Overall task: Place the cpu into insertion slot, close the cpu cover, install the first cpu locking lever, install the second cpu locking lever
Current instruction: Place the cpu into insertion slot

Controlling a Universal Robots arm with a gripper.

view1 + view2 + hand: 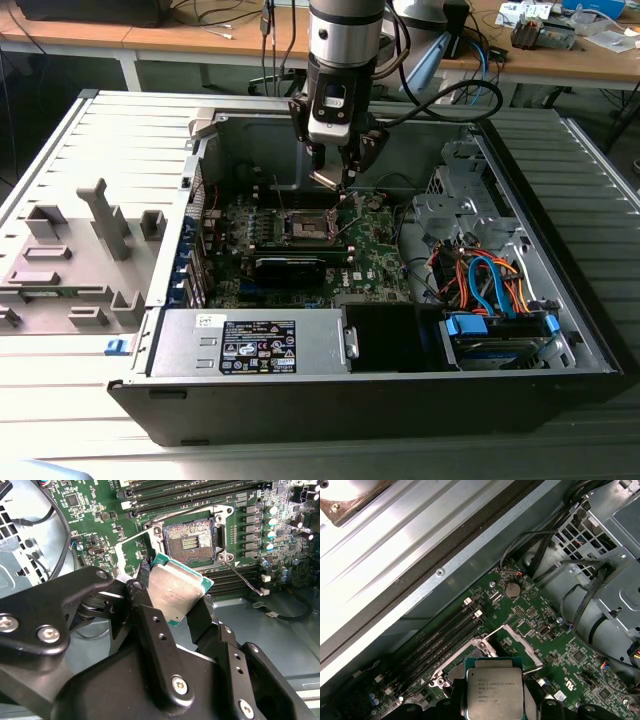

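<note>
Gripper (pixel 340 172): down inside the open case (pixel 560 300), hanging over the green board (pixel 375 250).
Fingers (pixel 150 625): black pair, clamped tight on the cpu, one on each of two opposite edges.
Cpu (pixel 175 592): up in the air in that grip, tilted, silvery top plain to see with a thin green rim around it. The first wrist view shows it (pixel 494 690) flat-on, print on its top.
Slot (pixel 189 542): wide open, dark pin field bare inside the metal rim, nothing seated in it. The cpu is near it, held clear and not touching.
Lever (pixel 243 577): a thin rod, running out from one corner of the slot across the board.
Counter (pixel 60 130): grey and ribbed, with the case lying on its side on it.
Cables (pixel 490 280): blue and orange, bundled in the case at the exterior view's right, well apart from the slot.
</note>
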